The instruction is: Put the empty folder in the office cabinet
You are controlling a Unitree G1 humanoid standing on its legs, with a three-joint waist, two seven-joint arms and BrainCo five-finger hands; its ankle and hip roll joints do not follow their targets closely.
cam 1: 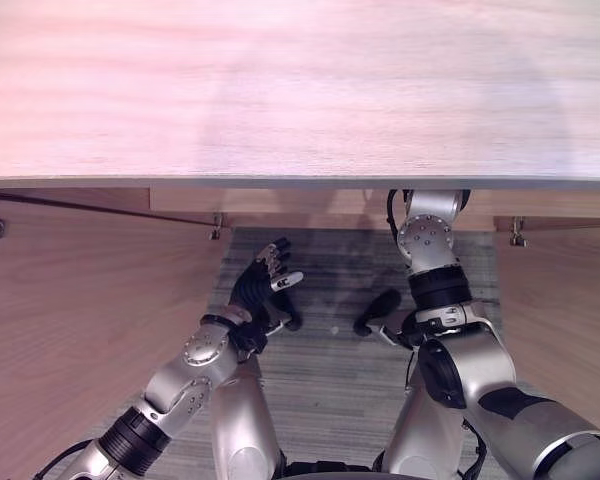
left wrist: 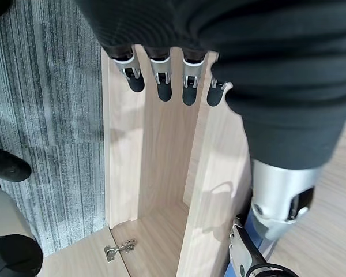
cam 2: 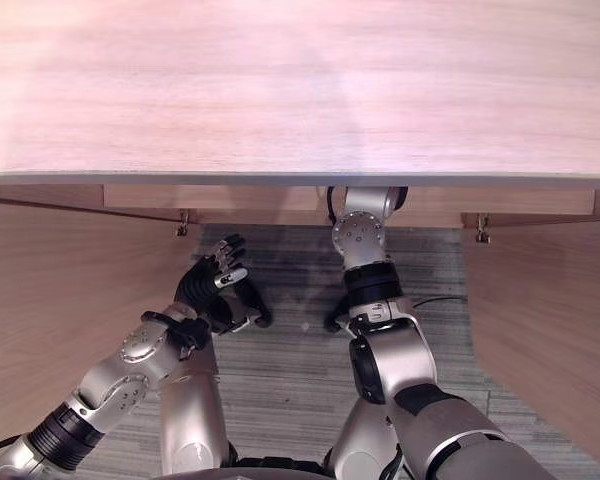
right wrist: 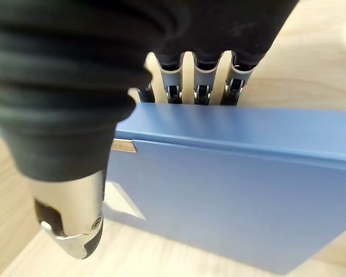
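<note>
In the left eye view, the pale wooden top of the office cabinet (cam 1: 300, 90) spans the upper half, with 2 opened doors (cam 1: 70, 320) swung out to either side over grey striped carpet (cam 1: 330, 370). The left hand (cam 1: 265, 285) hangs below the cabinet's edge with its fingers relaxed and spread, holding nothing, while the right arm reaches in under the top, its hand hidden inside. The right eye view gives the same layout, the left hand (cam 2: 215, 285) loose above the carpet. The left wrist view looks past straight fingers (left wrist: 161, 81) into a tall, narrow wooden compartment (left wrist: 161, 156). In the right wrist view, the right hand (right wrist: 196, 86) is open at the folder (right wrist: 230, 184): a plain matte blue folder with a smooth cover, standing on the cabinet's light wood floor, fingers straight at its top edge and thumb in front of the near face.
</note>
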